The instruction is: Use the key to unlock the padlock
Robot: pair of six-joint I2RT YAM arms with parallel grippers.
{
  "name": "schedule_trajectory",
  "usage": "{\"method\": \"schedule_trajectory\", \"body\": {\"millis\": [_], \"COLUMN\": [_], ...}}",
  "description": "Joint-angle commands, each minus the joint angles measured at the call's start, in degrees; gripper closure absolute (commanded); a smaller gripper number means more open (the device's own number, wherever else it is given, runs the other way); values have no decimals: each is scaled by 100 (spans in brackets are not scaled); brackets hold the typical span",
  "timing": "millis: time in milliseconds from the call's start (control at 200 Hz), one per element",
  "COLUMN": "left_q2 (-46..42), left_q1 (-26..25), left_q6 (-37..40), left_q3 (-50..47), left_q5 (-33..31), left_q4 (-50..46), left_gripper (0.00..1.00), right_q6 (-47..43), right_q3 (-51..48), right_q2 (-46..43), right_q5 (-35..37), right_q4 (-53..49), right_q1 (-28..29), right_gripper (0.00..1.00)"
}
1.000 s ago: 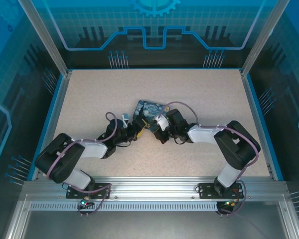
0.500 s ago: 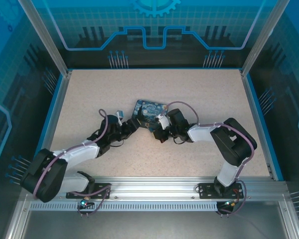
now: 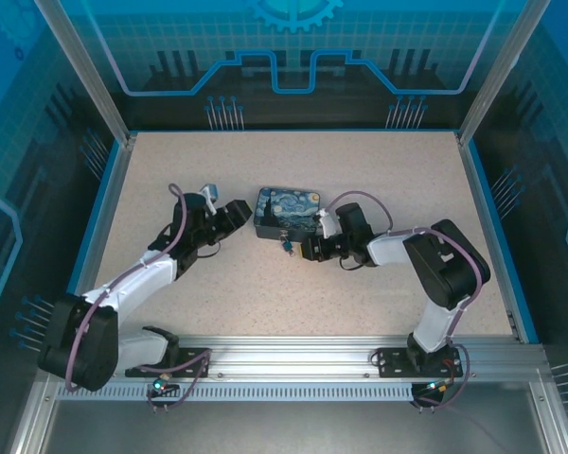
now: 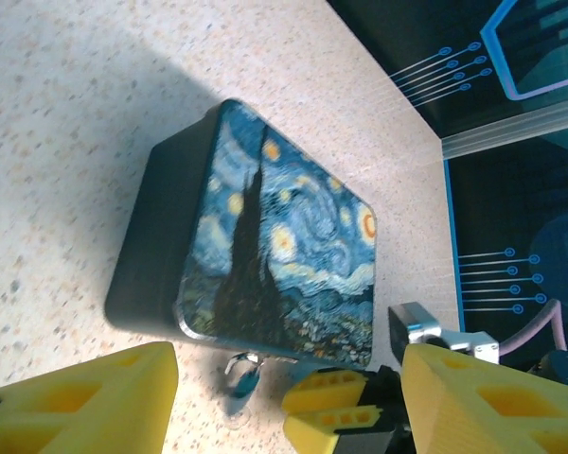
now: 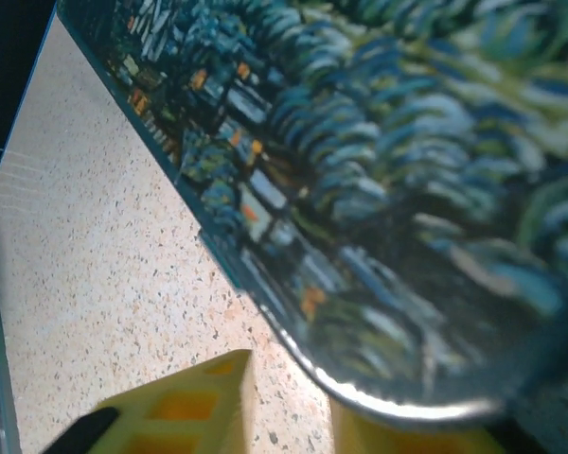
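Observation:
The padlock (image 4: 239,376), a tiny teal-blue piece with a thin shackle loop, lies on the table against the near edge of the blue swirl-painted tin (image 4: 284,255). From above, the padlock (image 3: 287,248) sits just in front of the tin (image 3: 286,212). I cannot make out the key as a separate thing. My left gripper (image 3: 237,214) hangs open to the left of the tin, its wide-apart yellow fingers (image 4: 85,402) holding nothing. My right gripper (image 3: 306,248) sits just right of the padlock. Its fingers (image 5: 175,411) stand a little apart, with bare table between them.
The tin's corner looms close over my right gripper (image 5: 292,402). The right gripper's yellow fingertips (image 4: 336,405) show in the left wrist view, close beside the padlock. Speckled tabletop (image 3: 360,170) stretches behind and to both sides, bounded by blue rails (image 3: 488,227).
My left arm has swung back to the left, away from the tin and the right gripper. The right gripper has slid slightly right, and the padlock now lies exposed in front of the tin.

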Motion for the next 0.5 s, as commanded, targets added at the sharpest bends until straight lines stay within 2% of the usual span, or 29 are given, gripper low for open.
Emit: {"method": "schedule_trajectory", "body": {"millis": [0, 195, 270, 345, 495], "left_q2": [252, 902, 1168, 1364, 1429], "left_q1": [50, 85, 134, 203, 430], "left_q6": [536, 984, 917, 736, 323], "left_q3": [434, 1162, 1329, 1393, 1206], "left_q5": [167, 287, 462, 576, 763], "left_q4": [-267, -478, -365, -188, 266], "left_gripper": [35, 33, 33, 33, 33], "right_q6": [51, -33, 102, 89, -75], "right_q3": [-215, -650, -678, -536, 113], "right_q2": [-128, -833, -1099, -1379, -1470], "right_q5": [-3, -138, 113, 919, 3081], "right_q4": [-62, 60, 16, -519, -1769], "right_q1": [-167, -281, -120, 248, 1232], "right_gripper": [67, 53, 50, 47, 45]}}
